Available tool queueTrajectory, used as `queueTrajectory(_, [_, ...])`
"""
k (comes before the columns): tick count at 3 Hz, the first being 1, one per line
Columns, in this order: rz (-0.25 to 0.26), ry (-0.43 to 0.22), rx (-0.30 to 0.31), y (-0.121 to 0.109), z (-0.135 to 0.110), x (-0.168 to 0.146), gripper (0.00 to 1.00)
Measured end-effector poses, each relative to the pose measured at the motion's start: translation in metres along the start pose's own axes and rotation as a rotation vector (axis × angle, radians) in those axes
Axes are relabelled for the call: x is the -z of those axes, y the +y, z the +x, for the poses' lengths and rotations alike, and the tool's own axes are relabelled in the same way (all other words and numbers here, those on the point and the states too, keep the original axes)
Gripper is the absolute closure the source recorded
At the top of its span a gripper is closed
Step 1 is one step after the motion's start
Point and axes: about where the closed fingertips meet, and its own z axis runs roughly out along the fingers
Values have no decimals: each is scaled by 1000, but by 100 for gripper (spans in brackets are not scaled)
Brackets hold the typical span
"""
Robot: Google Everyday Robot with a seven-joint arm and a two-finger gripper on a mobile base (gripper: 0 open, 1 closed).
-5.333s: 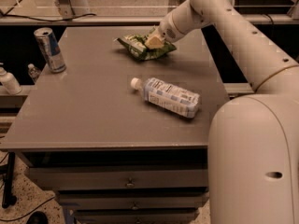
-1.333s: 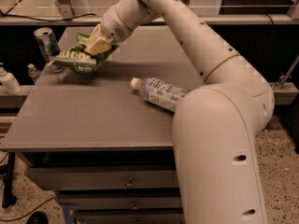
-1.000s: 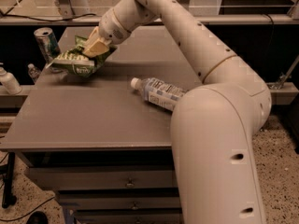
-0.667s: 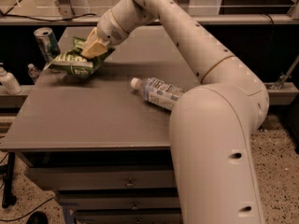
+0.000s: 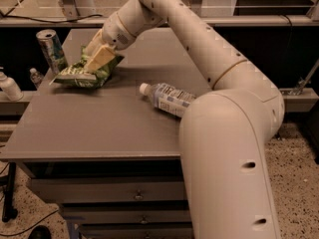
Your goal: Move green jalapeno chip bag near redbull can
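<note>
The green jalapeno chip bag (image 5: 79, 74) lies crumpled at the left of the grey table (image 5: 99, 128), just right of the redbull can (image 5: 51, 49), which stands upright at the table's far left corner. My gripper (image 5: 98, 59) comes down from the upper right and is opening at the top of the bag, its pale fingers (image 5: 103, 57) still by the foil. The bag's underside rests on or just above the tabletop. No gap shows between bag and can.
A clear plastic bottle with a white cap (image 5: 168, 99) lies on its side in the middle of the table. A white pump bottle (image 5: 8, 85) and a small bottle (image 5: 34, 76) stand on a lower shelf left of the table. My arm spans the table's right side.
The gripper carried the bag from the table's far middle to the left, beside the can. Over the last second it has sunk slightly toward the tabletop.
</note>
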Motion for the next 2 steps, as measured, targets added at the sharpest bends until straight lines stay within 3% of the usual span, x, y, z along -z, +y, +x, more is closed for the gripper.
queueTrajectory(1, [-1,0,-2,0,0,-1,0])
queueTrajectory(2, [0,1,-3,0,1,0,0])
